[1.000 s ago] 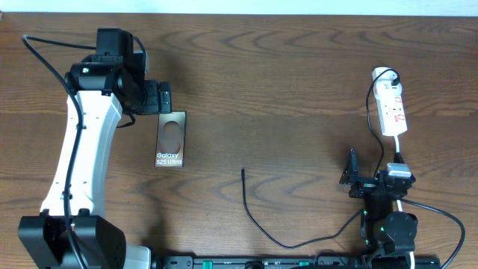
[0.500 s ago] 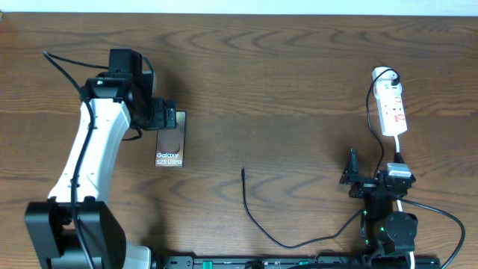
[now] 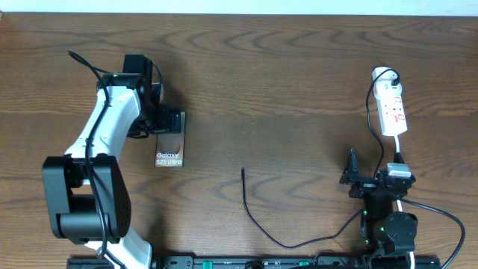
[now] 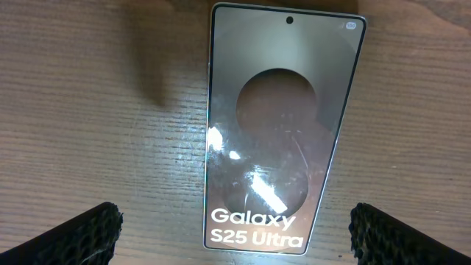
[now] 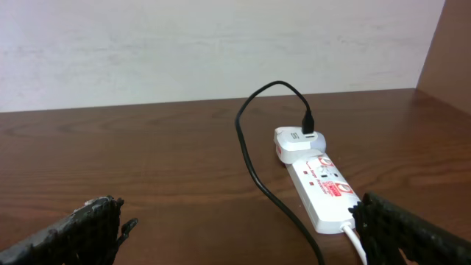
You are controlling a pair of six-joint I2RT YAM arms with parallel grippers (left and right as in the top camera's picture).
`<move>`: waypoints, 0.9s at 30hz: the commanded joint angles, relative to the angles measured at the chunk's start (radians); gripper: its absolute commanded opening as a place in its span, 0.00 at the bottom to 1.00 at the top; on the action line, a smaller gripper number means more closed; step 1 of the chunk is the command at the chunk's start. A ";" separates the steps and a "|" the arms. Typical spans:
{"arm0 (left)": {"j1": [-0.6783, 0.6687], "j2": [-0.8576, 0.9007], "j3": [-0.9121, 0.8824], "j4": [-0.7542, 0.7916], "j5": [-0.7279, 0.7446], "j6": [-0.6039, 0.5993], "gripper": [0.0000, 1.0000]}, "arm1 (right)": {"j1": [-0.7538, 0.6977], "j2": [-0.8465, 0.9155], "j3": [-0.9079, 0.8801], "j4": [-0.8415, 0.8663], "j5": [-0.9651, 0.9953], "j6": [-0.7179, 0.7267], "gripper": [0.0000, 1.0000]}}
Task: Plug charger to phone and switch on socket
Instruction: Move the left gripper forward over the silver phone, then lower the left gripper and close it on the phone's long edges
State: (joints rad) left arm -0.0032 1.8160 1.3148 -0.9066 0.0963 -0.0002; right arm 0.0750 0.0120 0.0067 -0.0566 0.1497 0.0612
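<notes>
Over the phone's [image 3: 170, 143] top end the left gripper [image 3: 169, 121] hovers, jaws wide apart; right gripper [image 3: 351, 175] holds still well above the table, jaws spread.

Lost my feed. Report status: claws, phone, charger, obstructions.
Left claw open above phone, not gripping. Right claw open, empty, short of socket. Charger tip loose on table, unplugged. Nothing blocking.

Dark brown wood-grain table [image 3: 284, 90] spanned the overhead view; plain off-white wall [image 5: 184, 44] rose behind its far edge.
</notes>
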 commanded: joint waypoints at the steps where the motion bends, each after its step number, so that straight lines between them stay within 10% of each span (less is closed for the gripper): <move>1: -0.003 0.000 -0.002 0.005 -0.003 0.000 1.00 | 0.002 -0.005 -0.001 -0.004 0.001 0.013 0.99; 27: -0.059 0.027 -0.002 0.045 -0.063 -0.023 1.00 | 0.002 -0.005 -0.001 -0.004 0.001 0.013 0.99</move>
State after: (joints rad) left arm -0.0658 1.8244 1.3148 -0.8600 0.0486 -0.0044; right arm 0.0750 0.0120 0.0067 -0.0563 0.1501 0.0612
